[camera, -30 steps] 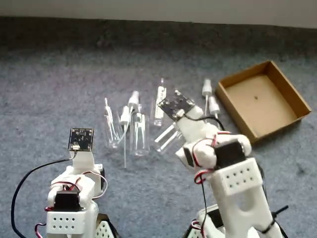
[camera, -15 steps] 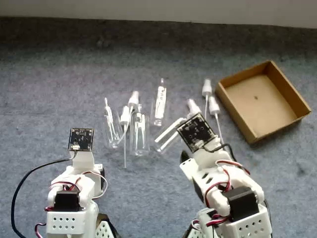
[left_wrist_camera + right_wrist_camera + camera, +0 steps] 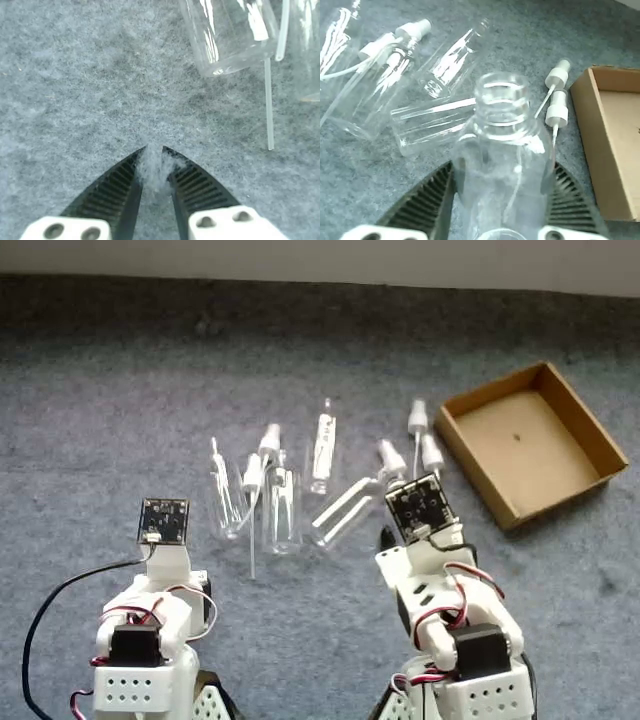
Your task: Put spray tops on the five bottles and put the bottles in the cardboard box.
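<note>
Half a second earlier the right arm (image 3: 440, 590) was set slightly nearer the row of loose bottles; it is now drawn further to the box side. A full second earlier it was stretched out over the bottles, and a spray top (image 3: 390, 455) that was then covered by it is now exposed. The left arm (image 3: 165, 540) is unchanged across all three high views.

The right arm is folded low over the grey carpet (image 3: 100, 390), its wrist pointed at the bottles. The right gripper (image 3: 502, 172) is clenched around a clear bottle (image 3: 502, 145), which is held by its body between the ribbed jaws with the open, uncapped neck pointing away from the wrist.

The left gripper (image 3: 154, 148) is held low over bare carpet with its jaws drawn almost together on nothing, short of the nearest lying bottle (image 3: 230, 35) and a thin dip tube (image 3: 269, 100).

Four other bottles are left lying on the carpet, one of them just ahead of the held one (image 3: 430, 122). The cardboard box (image 3: 530, 445) is placed well to the right.
</note>
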Robot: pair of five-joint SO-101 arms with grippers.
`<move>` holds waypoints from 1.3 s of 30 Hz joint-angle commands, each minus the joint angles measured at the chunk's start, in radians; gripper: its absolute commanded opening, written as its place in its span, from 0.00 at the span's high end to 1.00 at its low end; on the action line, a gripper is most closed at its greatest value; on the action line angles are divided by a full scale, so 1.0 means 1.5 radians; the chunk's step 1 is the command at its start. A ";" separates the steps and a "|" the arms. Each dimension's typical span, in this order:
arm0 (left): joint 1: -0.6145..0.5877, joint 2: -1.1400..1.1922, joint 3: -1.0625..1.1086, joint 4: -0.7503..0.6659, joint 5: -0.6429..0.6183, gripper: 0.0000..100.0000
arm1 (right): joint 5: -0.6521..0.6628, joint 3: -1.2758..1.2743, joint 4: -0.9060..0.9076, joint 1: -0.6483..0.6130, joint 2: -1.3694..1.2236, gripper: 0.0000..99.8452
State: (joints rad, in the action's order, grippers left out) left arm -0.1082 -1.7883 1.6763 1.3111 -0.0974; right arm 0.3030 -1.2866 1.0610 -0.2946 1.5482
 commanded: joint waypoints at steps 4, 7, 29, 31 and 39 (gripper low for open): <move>-0.008 -0.006 0.013 0.002 -0.003 1.00 | -0.009 -0.082 -0.110 0.013 0.014 0.80; -0.008 -0.006 0.013 0.002 -0.003 1.00 | -0.010 -0.103 -0.119 0.014 0.014 0.80; -0.005 -0.006 0.013 0.002 -0.005 1.00 | -0.151 -0.133 -0.186 0.016 0.014 0.80; -0.006 -0.006 0.013 0.002 -0.005 1.00 | -0.203 -0.133 -0.186 0.017 0.014 0.80; -0.083 -0.007 0.010 -0.013 -0.001 1.00 | -0.234 -0.178 -0.215 0.012 0.015 0.80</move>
State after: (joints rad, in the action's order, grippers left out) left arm -0.1711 -1.7883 1.6763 1.3111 -0.0974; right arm -0.0345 -1.5581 0.7971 -0.2869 1.5589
